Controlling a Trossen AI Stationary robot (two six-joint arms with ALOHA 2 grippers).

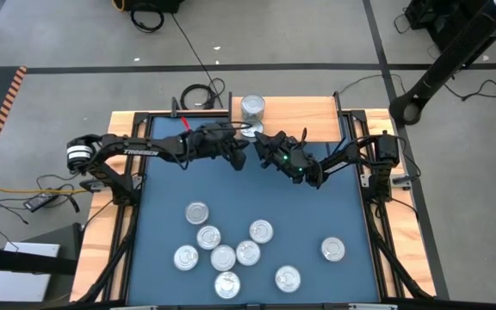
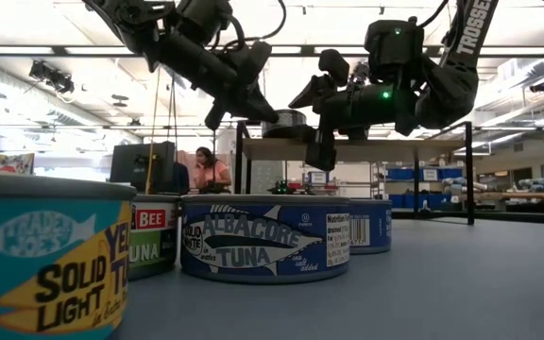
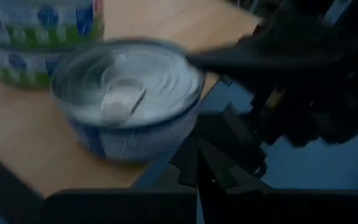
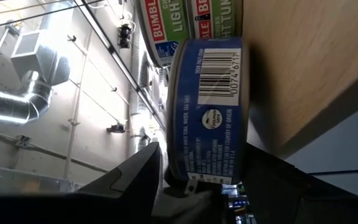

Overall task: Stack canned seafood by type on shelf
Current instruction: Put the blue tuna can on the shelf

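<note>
Blue-label tin (image 4: 210,112) sits at the shelf (image 1: 317,110) front edge, beside a green-label stack of two (image 1: 252,108). Right tool (image 1: 269,146) straddles it, fingers set wide on either side of its wall, grip looks on or nearly so. Left tool (image 1: 241,159) closed, empty, hovering just beside. Tin: stiff, smallish but dense, slick metal lid and glossy label, so take it across the side wall, not the rim. Nine more tins (image 1: 223,257) lie loose on the blue worktop (image 1: 162,185), near the front.
</note>
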